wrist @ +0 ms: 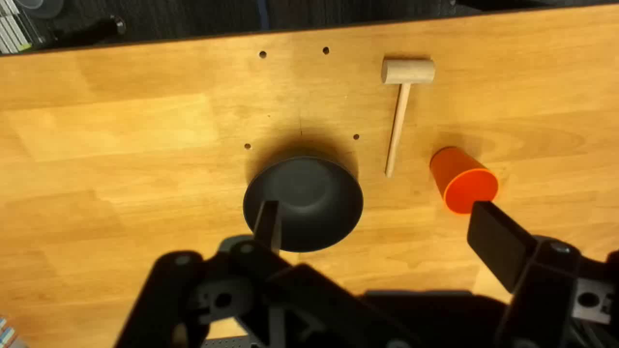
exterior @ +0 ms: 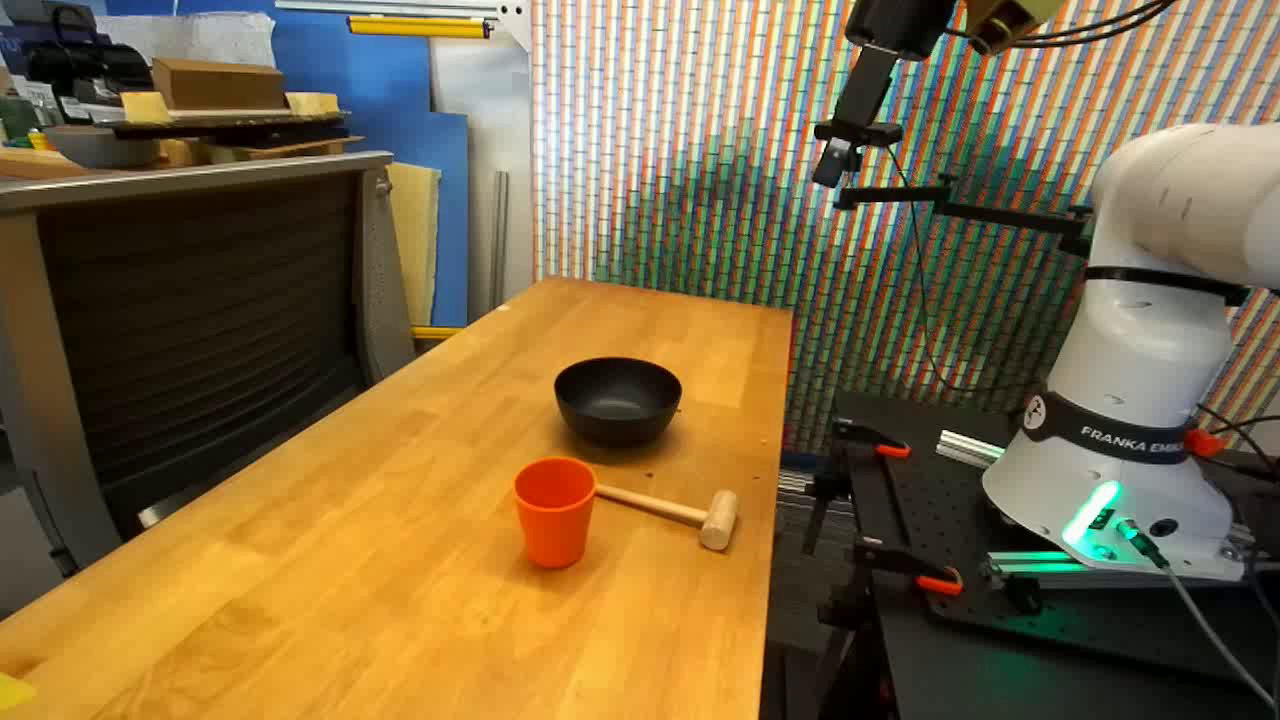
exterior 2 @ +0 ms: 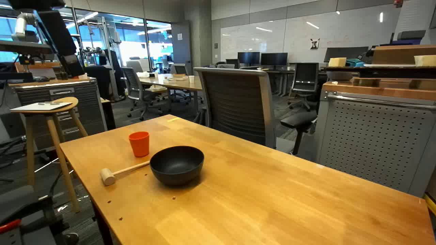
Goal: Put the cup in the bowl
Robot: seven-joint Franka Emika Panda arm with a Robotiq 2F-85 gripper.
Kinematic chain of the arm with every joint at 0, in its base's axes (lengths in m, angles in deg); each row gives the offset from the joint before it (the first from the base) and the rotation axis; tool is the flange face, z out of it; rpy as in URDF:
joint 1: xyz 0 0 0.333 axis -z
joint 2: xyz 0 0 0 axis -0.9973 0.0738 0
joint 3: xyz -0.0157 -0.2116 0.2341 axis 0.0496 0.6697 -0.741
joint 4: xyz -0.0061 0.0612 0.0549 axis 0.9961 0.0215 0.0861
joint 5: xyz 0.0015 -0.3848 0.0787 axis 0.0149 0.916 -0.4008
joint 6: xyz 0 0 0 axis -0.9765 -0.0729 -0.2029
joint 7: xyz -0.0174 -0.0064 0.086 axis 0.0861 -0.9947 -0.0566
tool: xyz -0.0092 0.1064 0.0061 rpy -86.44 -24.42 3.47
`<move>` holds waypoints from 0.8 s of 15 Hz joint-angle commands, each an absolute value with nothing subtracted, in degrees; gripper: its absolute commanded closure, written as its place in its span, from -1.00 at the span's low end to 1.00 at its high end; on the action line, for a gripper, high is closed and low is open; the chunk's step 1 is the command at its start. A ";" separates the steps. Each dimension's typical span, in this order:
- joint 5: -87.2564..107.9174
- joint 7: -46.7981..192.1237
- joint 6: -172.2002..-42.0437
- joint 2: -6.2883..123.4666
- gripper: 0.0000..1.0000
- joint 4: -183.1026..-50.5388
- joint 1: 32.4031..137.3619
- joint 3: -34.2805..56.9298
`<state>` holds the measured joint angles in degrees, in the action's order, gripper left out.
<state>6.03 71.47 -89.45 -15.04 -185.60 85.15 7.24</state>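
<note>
Standing upright on a honey-coloured wooden table (exterior: 380, 540), in an exterior view, is a small, plain, slightly tapered orange-red plastic cup (exterior: 555, 515), mouth facing up. A round, matte black bowl (exterior: 617, 405) is sitting nearby, mouth up, presumably for receiving the cup. A pale wooden mallet (exterior: 690, 513) is lying flat, probably serving as clutter. A white jointed robot arm (exterior: 1150, 335) is holding its end well above the table, likely leaving room for an overhead approach.

In an exterior view, a round-seated wooden stool (exterior 2: 72, 102) is standing off the table's edge. The cup is standing outside the bowl, near it; its wall is looking smooth, evenly coloured and undented.

In the wrist view, a black two-fingered gripper (wrist: 375, 212) is hanging with its fingers spread wide, pinching nothing, presumably set for straddling the cup. The mallet's handle is pointing between bowl and cup, touching neither. The cup is showing a bright orange lip around a plain red interior; its upright stance is probably favouring a grip across the body.
</note>
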 commanded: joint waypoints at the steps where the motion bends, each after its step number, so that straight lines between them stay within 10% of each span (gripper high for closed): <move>1: 5.56 71.90 -88.79 -14.91 -1.00 -186.00 85.69 6.79; 12: 2.50 64.79 -113.96 6.81 -1.00 -184.94 79.82 -4.32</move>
<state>4.43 67.91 -104.06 -2.83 -185.52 82.54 -0.57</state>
